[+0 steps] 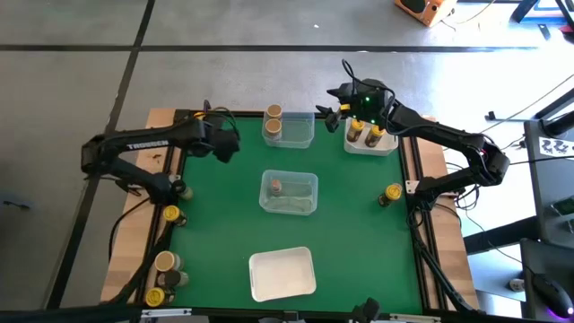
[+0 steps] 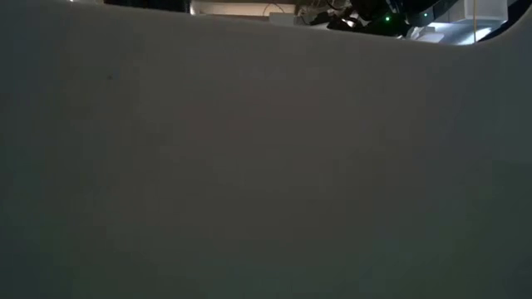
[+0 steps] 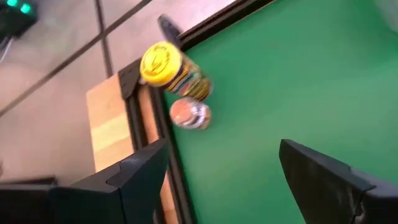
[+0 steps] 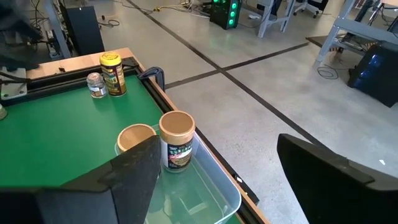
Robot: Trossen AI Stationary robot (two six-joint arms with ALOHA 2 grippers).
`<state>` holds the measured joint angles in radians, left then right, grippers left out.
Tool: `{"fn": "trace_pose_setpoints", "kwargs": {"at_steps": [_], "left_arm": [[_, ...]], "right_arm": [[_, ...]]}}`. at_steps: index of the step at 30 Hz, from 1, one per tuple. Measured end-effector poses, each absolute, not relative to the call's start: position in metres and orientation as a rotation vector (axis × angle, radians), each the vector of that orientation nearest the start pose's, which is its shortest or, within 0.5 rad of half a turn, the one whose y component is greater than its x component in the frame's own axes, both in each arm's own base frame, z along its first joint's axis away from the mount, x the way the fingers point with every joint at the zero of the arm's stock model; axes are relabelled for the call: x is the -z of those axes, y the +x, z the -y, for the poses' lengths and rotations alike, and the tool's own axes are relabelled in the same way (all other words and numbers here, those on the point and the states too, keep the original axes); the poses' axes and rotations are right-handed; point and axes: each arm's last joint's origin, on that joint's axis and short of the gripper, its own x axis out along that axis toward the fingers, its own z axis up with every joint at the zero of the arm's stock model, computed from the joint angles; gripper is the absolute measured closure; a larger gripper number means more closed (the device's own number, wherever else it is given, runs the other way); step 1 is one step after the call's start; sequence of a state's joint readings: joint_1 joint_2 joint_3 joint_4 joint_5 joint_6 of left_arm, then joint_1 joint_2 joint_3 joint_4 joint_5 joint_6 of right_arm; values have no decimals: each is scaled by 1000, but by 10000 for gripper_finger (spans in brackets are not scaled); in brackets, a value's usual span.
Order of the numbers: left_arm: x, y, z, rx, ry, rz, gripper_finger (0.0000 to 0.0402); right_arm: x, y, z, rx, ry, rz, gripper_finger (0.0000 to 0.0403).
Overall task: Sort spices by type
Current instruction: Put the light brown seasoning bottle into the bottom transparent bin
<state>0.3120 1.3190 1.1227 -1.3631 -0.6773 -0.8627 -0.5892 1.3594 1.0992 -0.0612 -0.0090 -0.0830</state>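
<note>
Left gripper [image 1: 226,142]: held spread wide and empty over the green mat's far left part; a yellow-topped jar [image 3: 163,65] and a copper-topped jar [image 3: 190,114] stand beyond it at the mat's edge. Right gripper [image 1: 334,111]: fingers parted, empty, just beside the clear tray [image 1: 300,131] holding two tan-topped jars [image 1: 273,114].

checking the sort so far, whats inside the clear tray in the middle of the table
The clear tray in the middle holds one small brown-topped spice jar, near its left end. The rest of it looks bare. The jar's label cannot be read from above, so its type stays unknown.
</note>
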Motion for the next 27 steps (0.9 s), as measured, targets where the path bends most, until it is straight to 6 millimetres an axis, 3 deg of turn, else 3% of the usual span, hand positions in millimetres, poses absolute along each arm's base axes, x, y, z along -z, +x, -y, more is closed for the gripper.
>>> {"fn": "trace_pose_setpoints", "kwargs": {"at_steps": [10,27], "left_arm": [[-246,184,-113,-1501,-400,-1090,98],[-196,166,-137,-1646,-491,-939,98]], "right_arm": [[-326,257,171,562,15,-334,84],[-327,257,171,563,14,-330,84]]}}
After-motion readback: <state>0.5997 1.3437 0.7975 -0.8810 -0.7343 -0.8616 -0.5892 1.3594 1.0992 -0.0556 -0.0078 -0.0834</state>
